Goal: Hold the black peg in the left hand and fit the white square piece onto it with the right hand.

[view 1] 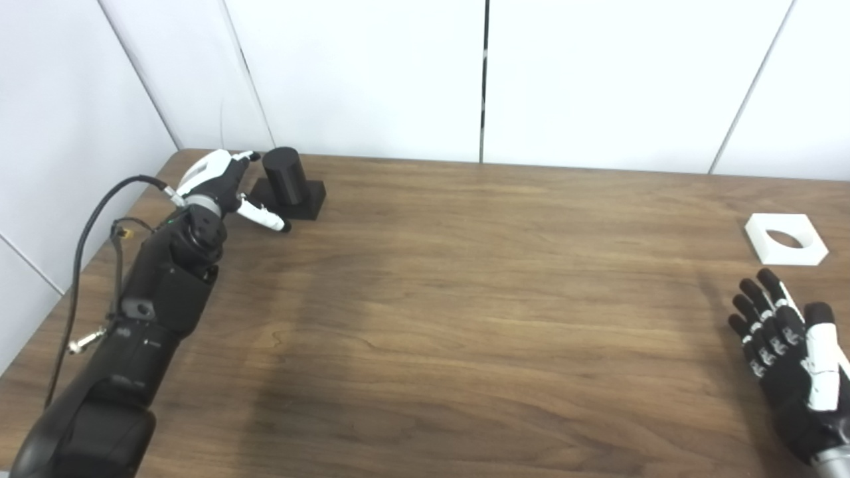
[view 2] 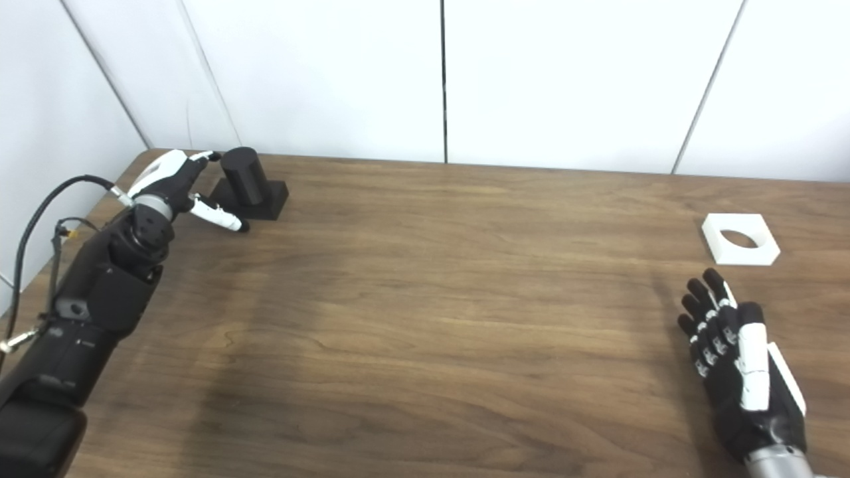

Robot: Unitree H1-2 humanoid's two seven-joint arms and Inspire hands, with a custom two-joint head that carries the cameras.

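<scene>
presently: black peg (view 1: 287, 178), far left table corner, flanked by spread left robot hand (view 1: 226, 182), ungrasped; cylinder to be enclosed squarely. right robot hand (view 1: 790, 345) open, empty, near white square piece (view 1: 786, 239).

The table (view 1: 465, 318) is brown wood grain with a soft sheen, the black peg (view 1: 287, 179) near its far left corner looks matt plastic, and the white square piece (view 1: 786, 239) by the right edge smooth matt plastic.

No readable text, label, brand, number or sign showing anywhere; small marks on left forearm blurring beyond reading.
</scene>
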